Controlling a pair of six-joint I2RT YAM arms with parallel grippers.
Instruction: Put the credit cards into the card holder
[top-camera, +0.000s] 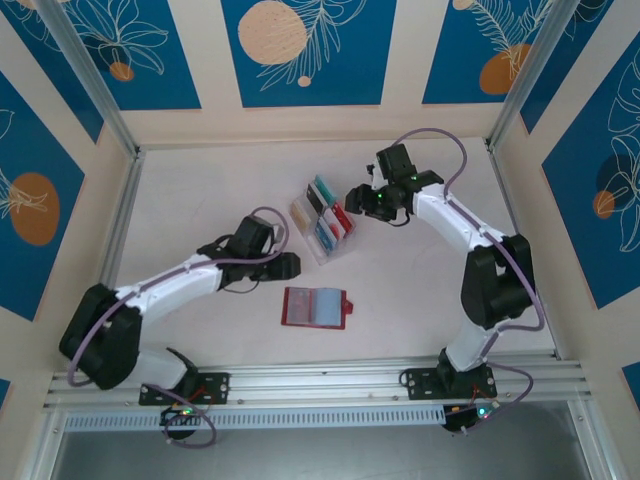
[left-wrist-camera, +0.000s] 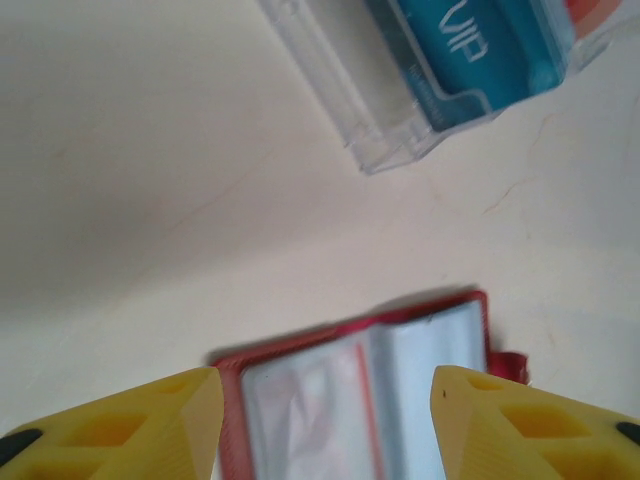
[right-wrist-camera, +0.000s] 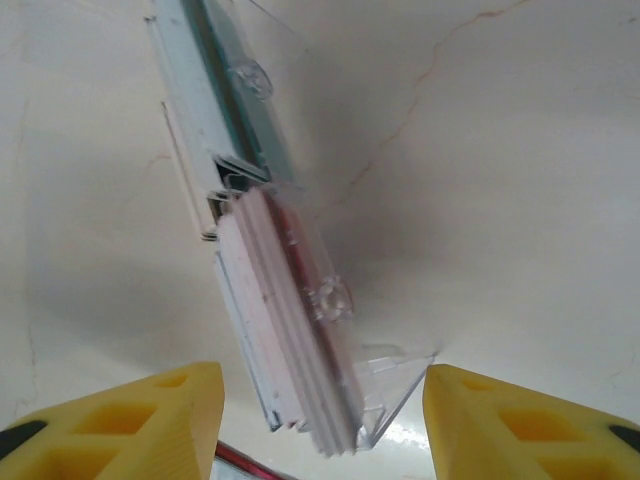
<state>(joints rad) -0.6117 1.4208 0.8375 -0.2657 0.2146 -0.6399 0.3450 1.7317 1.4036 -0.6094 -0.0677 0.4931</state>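
Lying unfolded near spread left pincer (left-wrist-camera: 325, 392), card holder (top-camera: 314, 308); right pincer (right-wrist-camera: 322, 398) spread at racked credit cards (right-wrist-camera: 282, 330).

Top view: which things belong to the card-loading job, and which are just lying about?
Job: credit cards; red card holder, lying open.
Not the job: clear rack the cards stand in; blue patterned wall panels.
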